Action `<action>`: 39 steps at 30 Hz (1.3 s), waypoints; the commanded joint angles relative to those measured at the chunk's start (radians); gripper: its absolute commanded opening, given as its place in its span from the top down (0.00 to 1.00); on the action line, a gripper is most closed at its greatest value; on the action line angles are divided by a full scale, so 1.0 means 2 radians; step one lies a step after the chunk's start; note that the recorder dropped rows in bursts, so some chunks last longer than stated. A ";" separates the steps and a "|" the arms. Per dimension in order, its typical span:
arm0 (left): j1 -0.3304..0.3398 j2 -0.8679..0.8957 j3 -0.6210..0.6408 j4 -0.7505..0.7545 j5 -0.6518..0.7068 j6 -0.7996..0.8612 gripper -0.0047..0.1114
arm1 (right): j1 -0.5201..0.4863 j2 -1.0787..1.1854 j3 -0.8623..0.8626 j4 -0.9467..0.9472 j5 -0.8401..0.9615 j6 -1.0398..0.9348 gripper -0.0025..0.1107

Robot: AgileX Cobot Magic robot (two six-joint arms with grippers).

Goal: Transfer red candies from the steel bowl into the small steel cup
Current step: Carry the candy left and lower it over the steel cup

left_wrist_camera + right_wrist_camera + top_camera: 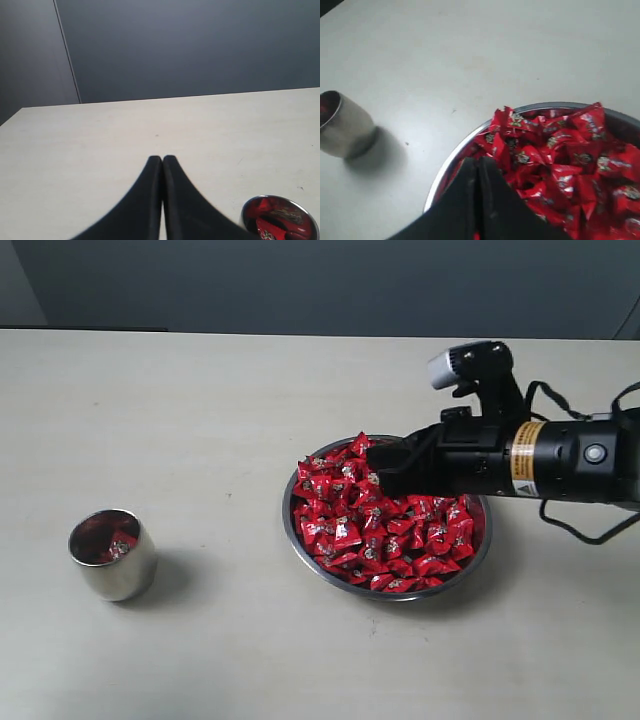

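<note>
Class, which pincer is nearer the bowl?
Right. The right pincer sits over the bowl, at its candies; the left pincer is off by the cup.

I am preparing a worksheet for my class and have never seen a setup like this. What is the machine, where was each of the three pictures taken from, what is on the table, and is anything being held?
This is a robot with two arms, each ending in a two-fingered claw. The wide picture comes from a camera off the arms. The other two come from a camera on each wrist, looking along that arm's claw.

On the pale table stands a steel bowl heaped with red candies. Apart from it is a small steel cup with a few red candies inside.

The right claw is shut, its tips over the bowl's candies, and it seems to be pinching a candy. The left claw is also shut and holds nothing. It is outside the wide picture.
</note>
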 commanded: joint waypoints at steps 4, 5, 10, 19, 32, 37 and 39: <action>0.000 -0.002 0.002 0.001 -0.003 -0.001 0.96 | 0.004 0.074 -0.045 0.008 -0.105 -0.014 0.98; 0.000 -0.002 0.002 0.001 -0.003 -0.001 0.96 | 0.009 0.079 -0.053 0.006 -0.105 -0.014 0.98; 0.000 -0.002 0.002 0.001 -0.003 -0.001 0.96 | 0.068 0.104 -0.111 -0.020 -0.084 -0.010 0.98; 0.000 -0.002 0.002 0.001 -0.003 -0.001 0.96 | 0.146 0.176 -0.225 -0.043 -0.071 0.031 0.98; 0.000 -0.002 0.002 0.001 -0.003 -0.001 0.96 | 0.209 0.250 -0.350 -0.132 -0.075 0.114 0.98; 0.000 -0.002 0.002 0.001 -0.003 -0.001 0.96 | 0.220 0.257 -0.368 -0.170 -0.071 0.145 0.98; 0.000 -0.002 0.002 0.001 -0.003 -0.001 0.96 | 0.223 0.258 -0.368 -0.170 -0.070 0.147 0.98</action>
